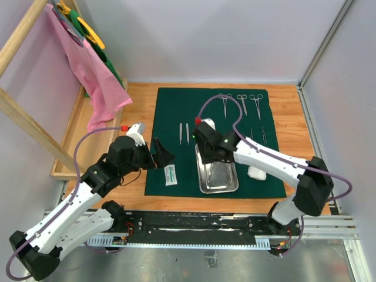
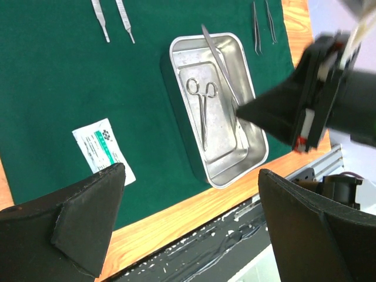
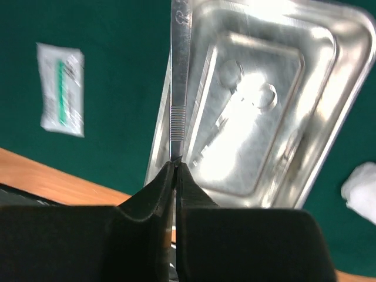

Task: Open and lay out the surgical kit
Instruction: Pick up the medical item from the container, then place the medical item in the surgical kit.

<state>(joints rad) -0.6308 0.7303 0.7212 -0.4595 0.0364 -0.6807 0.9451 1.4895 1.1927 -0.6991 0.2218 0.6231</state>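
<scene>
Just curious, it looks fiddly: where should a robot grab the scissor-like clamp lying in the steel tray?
Probably across the slim shank of the clamp, just past its finger rings, coming straight down. It lies flat on the floor of the tray, whose raised walls look to block any sideways approach.

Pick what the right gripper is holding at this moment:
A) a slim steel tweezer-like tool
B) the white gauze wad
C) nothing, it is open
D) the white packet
A: the right gripper is shut on the end of the slim steel tool, above the steel tray, while the white packet and gauze wad lie apart on the green cloth.
</scene>
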